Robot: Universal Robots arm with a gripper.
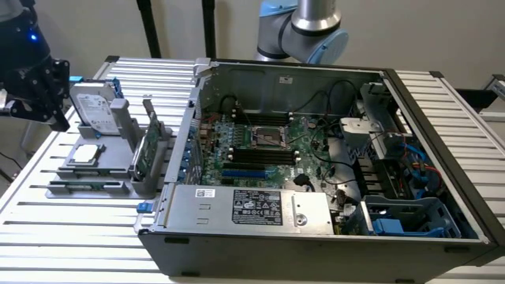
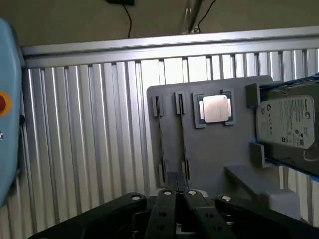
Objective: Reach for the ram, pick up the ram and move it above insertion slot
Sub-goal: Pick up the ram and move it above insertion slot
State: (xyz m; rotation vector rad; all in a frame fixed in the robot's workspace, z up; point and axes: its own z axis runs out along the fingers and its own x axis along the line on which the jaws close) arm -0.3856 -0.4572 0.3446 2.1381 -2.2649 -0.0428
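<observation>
We see the ram (image 2: 182,139) on edge in the gray holder (image 2: 214,149), its long axis along the holder's slot beside the processor (image 2: 215,108). Edge-on, its chips are hidden. The gripper (image 2: 177,195), partly cut off, hangs over the holder's edge, jaws pressed together and empty.

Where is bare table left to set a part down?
Bare table slats in front of the grey holder, at the exterior view's lower left, and a strip beyond the computer case on the exterior view's right. Crowded: holder and case interior.
</observation>
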